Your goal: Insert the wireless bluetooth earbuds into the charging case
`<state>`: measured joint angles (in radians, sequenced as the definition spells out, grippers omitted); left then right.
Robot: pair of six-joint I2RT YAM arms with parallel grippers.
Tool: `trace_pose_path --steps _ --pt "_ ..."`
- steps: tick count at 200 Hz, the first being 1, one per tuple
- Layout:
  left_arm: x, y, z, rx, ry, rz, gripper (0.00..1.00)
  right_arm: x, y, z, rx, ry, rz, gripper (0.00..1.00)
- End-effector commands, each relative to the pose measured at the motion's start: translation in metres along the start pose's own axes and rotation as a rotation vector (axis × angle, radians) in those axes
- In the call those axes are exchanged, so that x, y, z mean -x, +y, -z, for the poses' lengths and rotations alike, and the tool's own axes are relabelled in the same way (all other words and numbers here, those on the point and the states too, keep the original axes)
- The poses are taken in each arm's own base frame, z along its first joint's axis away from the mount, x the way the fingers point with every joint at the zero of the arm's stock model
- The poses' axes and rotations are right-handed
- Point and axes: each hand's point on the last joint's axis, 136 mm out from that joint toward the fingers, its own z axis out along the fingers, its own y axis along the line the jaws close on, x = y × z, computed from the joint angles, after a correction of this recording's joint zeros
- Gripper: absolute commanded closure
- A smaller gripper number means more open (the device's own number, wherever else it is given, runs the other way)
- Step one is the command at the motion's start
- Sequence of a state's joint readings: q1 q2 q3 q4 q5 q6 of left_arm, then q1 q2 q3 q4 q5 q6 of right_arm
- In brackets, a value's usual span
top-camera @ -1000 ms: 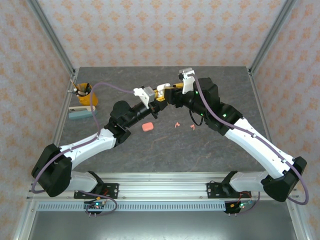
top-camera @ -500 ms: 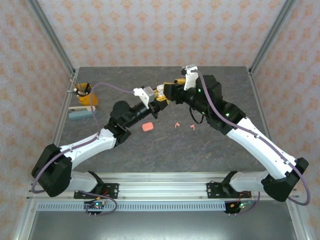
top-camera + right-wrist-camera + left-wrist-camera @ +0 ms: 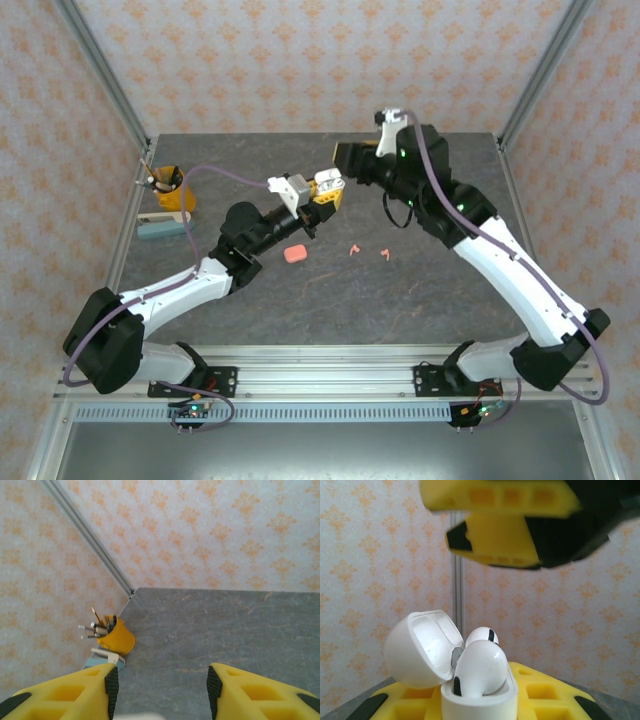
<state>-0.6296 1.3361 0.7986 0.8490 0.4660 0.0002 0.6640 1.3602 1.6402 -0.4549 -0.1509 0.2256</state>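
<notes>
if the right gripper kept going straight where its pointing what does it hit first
Most likely bare table, ahead between the right gripper's open fingers. The yellow cup sits left of that line, so probably missed; depth is unclear.

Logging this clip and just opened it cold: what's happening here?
The left gripper holds a white charging case up off the table, lid open, with two white earbuds seated inside. The right gripper hangs open just beyond it, holding nothing. Two coral-pink earbuds and a pink case lie loose on the table.
</notes>
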Motion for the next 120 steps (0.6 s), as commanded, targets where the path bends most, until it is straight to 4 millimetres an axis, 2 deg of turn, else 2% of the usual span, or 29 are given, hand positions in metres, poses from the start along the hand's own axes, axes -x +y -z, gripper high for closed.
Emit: trace_pose_path --steps 1,33,75,99,120 --pt "-0.001 -0.008 0.001 -0.034 -0.008 -0.011 1.0 -0.013 -0.007 -0.01 -0.036 0.146 -0.039 0.51" --pt "-0.008 -0.009 0.002 -0.041 0.01 -0.009 1.0 -0.026 -0.012 -0.032 -0.073 0.294 -0.04 0.58" --pt "-0.013 -0.009 0.002 -0.04 0.025 -0.009 1.0 -0.043 -0.013 -0.052 -0.082 0.436 -0.021 0.65" --pt "-0.012 -0.006 0.001 -0.024 0.024 -0.015 1.0 -0.055 -0.012 -0.054 -0.071 0.497 -0.018 0.69" --pt "-0.012 -0.002 0.001 -0.002 0.023 -0.022 1.0 -0.067 -0.012 -0.047 -0.054 0.541 -0.012 0.73"
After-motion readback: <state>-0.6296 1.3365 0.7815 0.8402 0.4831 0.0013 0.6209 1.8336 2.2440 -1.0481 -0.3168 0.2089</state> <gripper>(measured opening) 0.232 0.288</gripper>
